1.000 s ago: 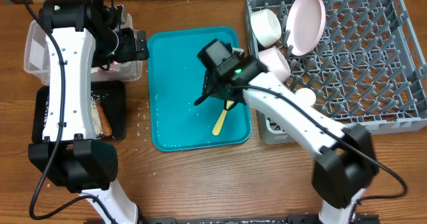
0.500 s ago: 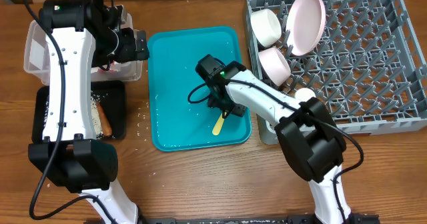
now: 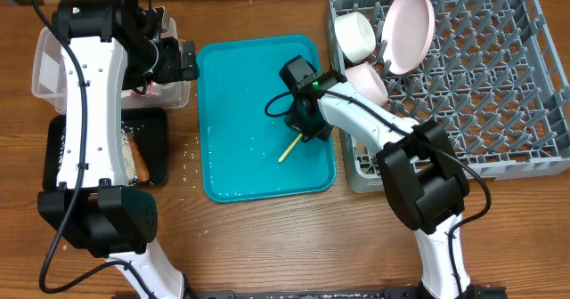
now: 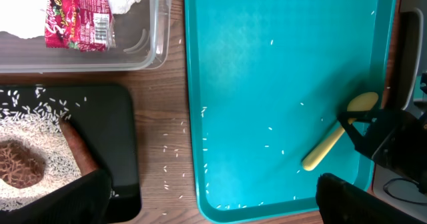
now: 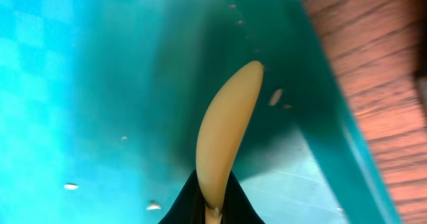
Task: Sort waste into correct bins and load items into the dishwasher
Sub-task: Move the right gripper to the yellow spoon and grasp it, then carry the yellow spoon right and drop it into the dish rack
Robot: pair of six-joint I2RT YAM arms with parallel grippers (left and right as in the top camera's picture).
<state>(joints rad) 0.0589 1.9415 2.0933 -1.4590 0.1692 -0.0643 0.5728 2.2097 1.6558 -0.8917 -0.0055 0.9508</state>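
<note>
I am clamping right fingers [image 5: 181, 211] on pale yellow spoon [image 3: 289, 146] neck, over right side of teal tray [image 3: 236, 103]. Left fingers [image 4: 73, 201] spread, idle. Risk: narrow neck-grip letting spoon pivot, slip while lifting.

A pale yellow spoon [image 5: 223, 127] ran up from the bottom centre of the frame to a rounded end right of centre near the top. The right gripper [image 5: 208, 207] pinched its neck between two dark fingertips at the bottom edge. Behind lay the teal tray [image 5: 100, 84] - its rim slanting from top centre to lower right - with wooden table [image 5: 373, 64] beyond at upper right. A few rice grains [image 5: 70, 186] dotted the tray, somewhat blurred.
</note>
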